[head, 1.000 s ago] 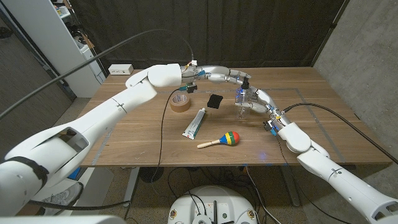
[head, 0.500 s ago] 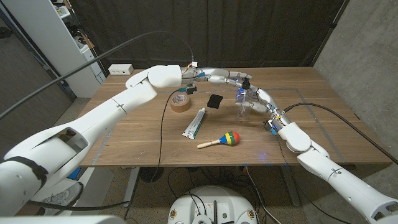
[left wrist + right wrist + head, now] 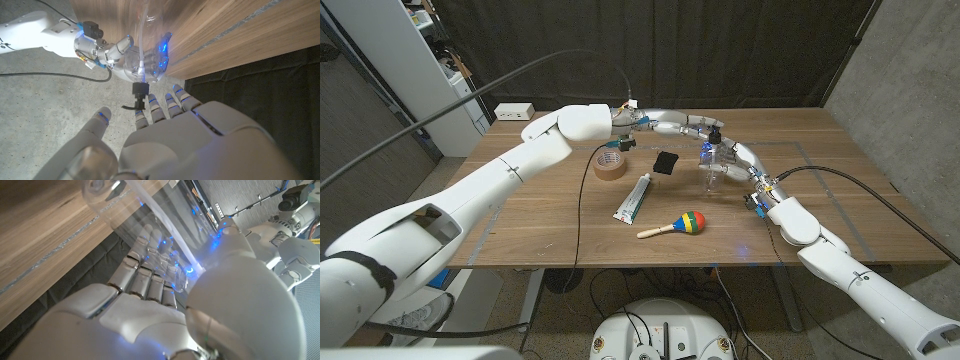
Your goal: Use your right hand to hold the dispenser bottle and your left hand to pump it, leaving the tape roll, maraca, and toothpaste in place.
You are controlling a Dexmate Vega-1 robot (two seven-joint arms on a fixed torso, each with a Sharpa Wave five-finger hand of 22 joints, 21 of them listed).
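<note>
The clear dispenser bottle (image 3: 712,168) stands upright right of the table's middle, and my right hand (image 3: 737,158) grips its body from the right side. Through its wall (image 3: 150,215) I see that hand's fingers (image 3: 145,275) wrapped around. My left hand (image 3: 701,126) hovers over the bottle with fingers spread; its fingertips (image 3: 156,107) sit at the black pump head (image 3: 140,98). The tape roll (image 3: 611,165), the white toothpaste tube (image 3: 633,196) and the coloured maraca (image 3: 676,226) lie on the table to the left of the bottle, apart from both hands.
A small black flat object (image 3: 666,162) lies between the tape roll and the bottle. A white power strip (image 3: 514,111) sits at the far left corner. My left arm (image 3: 570,125) spans the back of the wooden table (image 3: 840,215).
The bottle in my right hand has not visibly moved, its pump head still under my left hand's fingers. The tape roll, toothpaste and maraca have not moved.
</note>
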